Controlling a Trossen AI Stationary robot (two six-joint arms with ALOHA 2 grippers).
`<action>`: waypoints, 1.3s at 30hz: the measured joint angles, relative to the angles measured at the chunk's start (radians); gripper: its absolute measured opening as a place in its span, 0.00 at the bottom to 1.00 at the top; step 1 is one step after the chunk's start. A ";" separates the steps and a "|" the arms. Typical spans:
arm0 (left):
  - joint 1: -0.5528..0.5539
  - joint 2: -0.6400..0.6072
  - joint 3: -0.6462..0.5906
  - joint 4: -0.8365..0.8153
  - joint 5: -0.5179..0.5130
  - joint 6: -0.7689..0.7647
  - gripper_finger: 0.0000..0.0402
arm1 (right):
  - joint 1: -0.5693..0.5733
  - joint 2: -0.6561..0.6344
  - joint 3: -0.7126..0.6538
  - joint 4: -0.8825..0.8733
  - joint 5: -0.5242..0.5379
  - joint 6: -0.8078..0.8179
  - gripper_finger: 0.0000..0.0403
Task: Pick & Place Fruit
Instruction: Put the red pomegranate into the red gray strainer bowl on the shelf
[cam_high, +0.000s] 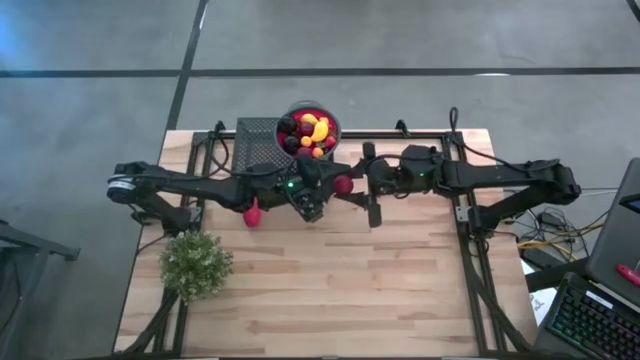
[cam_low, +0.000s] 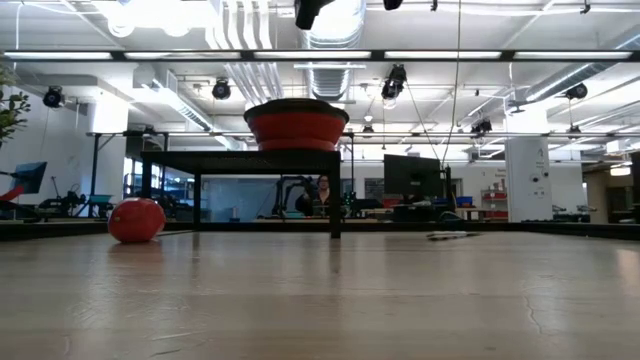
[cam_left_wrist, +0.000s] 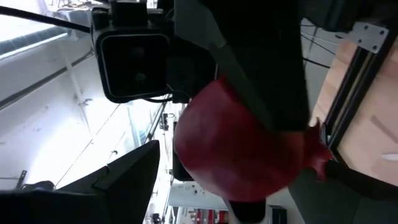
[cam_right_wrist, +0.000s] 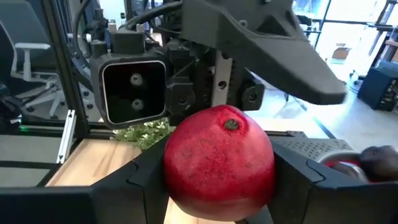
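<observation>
Pomegranate mid-handover between the arms
Right gripper (cam_right_wrist: 217, 186) grasps the pomegranate (cam_right_wrist: 219, 163), left gripper (cam_high: 318, 192) open; bowl (cam_high: 308, 128) mostly filled, red fruit (cam_high: 252, 214) remains.

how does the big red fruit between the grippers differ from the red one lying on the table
The big red fruit is lifted off the table between the left gripper and right gripper; the other red fruit lies on the wood, untouched. In the high view the held one sits near the bowl, the other farther left. Both are red.

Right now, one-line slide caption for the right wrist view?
Right gripper holds a large red fruit facing the left gripper, bowl of fruit beside.
</observation>
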 joint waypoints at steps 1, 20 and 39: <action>-0.001 -0.001 0.000 -0.006 -0.001 0.001 0.82 | 0.000 0.004 0.001 0.003 0.000 0.000 0.48; -0.021 -0.003 0.000 -0.029 -0.007 -0.011 0.82 | -0.051 0.021 0.017 -0.011 -0.039 0.037 0.47; -0.020 -0.004 0.000 -0.078 -0.027 -0.008 0.82 | -0.050 0.031 0.018 -0.009 -0.059 0.049 0.50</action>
